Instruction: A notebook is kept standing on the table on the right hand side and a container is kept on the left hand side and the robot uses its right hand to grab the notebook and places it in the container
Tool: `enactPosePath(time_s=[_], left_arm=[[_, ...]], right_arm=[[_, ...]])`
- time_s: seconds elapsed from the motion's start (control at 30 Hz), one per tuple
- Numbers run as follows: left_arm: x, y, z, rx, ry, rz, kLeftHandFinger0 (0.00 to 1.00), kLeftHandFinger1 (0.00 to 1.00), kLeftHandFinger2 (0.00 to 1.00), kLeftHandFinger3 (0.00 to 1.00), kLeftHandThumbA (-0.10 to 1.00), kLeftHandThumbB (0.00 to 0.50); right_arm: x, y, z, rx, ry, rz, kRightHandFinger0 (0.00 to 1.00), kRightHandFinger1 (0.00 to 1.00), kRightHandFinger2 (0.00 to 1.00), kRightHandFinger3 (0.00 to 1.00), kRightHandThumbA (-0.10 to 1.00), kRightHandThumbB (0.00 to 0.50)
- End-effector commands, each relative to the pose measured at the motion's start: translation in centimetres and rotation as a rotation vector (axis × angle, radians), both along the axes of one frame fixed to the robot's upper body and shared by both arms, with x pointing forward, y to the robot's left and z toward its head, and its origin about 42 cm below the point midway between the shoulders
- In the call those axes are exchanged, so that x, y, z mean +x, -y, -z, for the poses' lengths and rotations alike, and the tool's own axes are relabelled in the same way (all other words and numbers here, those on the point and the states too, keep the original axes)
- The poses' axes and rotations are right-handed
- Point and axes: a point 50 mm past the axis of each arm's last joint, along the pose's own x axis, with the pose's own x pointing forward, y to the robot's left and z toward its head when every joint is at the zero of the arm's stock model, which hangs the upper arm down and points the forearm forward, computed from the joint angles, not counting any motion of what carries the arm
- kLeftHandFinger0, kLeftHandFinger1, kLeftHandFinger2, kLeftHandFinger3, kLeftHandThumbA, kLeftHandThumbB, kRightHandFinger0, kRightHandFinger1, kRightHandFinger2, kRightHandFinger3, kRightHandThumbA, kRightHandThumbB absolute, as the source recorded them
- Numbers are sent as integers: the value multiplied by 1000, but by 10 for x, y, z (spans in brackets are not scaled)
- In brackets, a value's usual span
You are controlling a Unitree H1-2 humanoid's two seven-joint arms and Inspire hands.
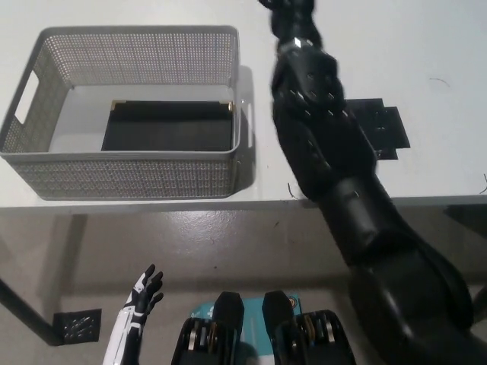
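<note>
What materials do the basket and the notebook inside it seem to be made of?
Basket: probably grey plastic or metal mesh, matte; its walls show a fine perforated grid. Notebook: black matte cover, perhaps leatherette or card, with small gold-looking corner caps at its far edge.

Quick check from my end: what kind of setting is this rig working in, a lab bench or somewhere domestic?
Probably a lab or test bench, not a home: a bare white table, a black marker patch stuck on it, another patch on the plain grey floor. The only props are a mesh container and the notebook inside.
</note>
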Motion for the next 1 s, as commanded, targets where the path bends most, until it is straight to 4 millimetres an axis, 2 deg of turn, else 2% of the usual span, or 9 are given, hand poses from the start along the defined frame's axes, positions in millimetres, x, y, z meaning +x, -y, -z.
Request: enactPosePath(time_s=[0.0,0.03,0.07,0.1,0.23,0.43,0.53,0.63,0.97], left_arm=[[-4,0,-4,12,38,19,1000,1000,1000,1000,1000,302],[-4,0,-4,11,37,18,1000,1000,1000,1000,1000,303],[-4,-1,-4,8,35,16,1000,1000,1000,1000,1000,303],[-4,-1,-3,5,34,17,1000,1000,1000,1000,1000,304],[-4,-4,-2,14,33,13,1000,1000,1000,1000,1000,285],[-4,-4,-1,24,29,17,1000,1000,1000,1000,1000,269],[-4,-4,0,30,27,13,1000,1000,1000,1000,1000,279],[-4,-4,1,26,24,12,1000,1000,1000,1000,1000,275],[-1,-3,1,19,25,22,1000,1000,1000,1000,1000,293]], right_arm=[[-86,102,-82,-79,484,281,1000,1000,1000,969,211,243],[-97,111,-82,-95,511,291,1000,1000,1000,1000,344,293],[-107,117,-81,-108,533,295,1000,1000,1000,1000,370,300],[-132,134,-79,-154,587,337,1000,1000,1000,1000,457,335],[-198,159,-58,-222,675,370,1000,1000,1000,1000,453,343],[-275,178,13,-330,673,355,1000,1000,1000,1000,613,357],[-291,180,44,-371,616,314,1000,1000,1000,1000,663,354],[-304,180,83,-369,476,291,1000,1000,1000,1000,726,412],[-298,166,190,-390,127,211,1000,1000,1000,1000,739,333]])
